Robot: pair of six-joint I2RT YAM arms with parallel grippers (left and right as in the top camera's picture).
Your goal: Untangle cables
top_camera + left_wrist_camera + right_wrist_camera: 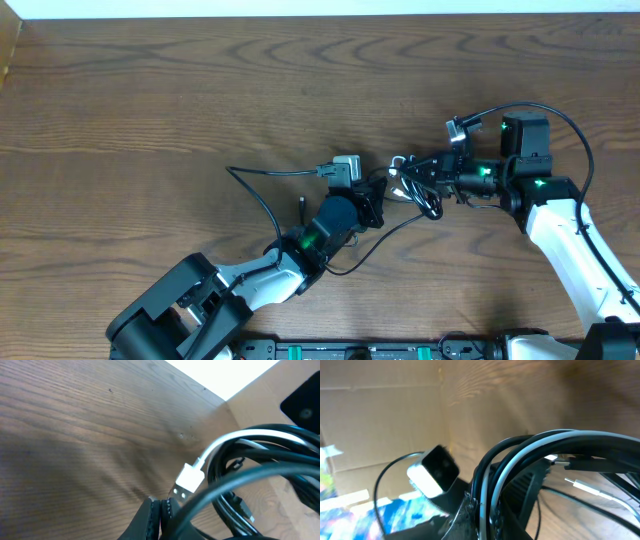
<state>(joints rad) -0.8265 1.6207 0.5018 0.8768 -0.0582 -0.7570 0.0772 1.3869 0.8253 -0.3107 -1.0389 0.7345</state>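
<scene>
**Pincers clamped at either side of the knot, ready for the pull-apart**

Left pincer [378,200] was clenched. Its tips met just below the white USB plug [189,480], with a thick black strand running right beside them, but I could not tell whether that strand was actually nipped. The right pincer [432,180] was grasping the cables [412,185]: in its wrist view a black-white-black run of cord rose straight out from between the fingertips.

Seen from overhead, the tangle hung between the two pincers, a little toward 3 o'clock from the middle of the counter [150,90]. The left pincer sat at its 8 o'clock side and the right at its 3 o'clock side. One loose black cable [255,195] trailed away toward 8 o'clock, and a small plug end [303,205] lay apart on the wood. The white cable [235,440] was looped in with several black ones.

The step in hand looked like the grip-and-separate stage. Both sides were taken up and nothing was freed yet. The next move probably called for drawing the pincers gently apart, left toward 9 o'clock and right toward 3 o'clock, while watching whether a loop slid free or cinched. The plug ends looked likely to snag inside the coil, so a slow pull with a regrasp would be safer than a hard tug.
</scene>
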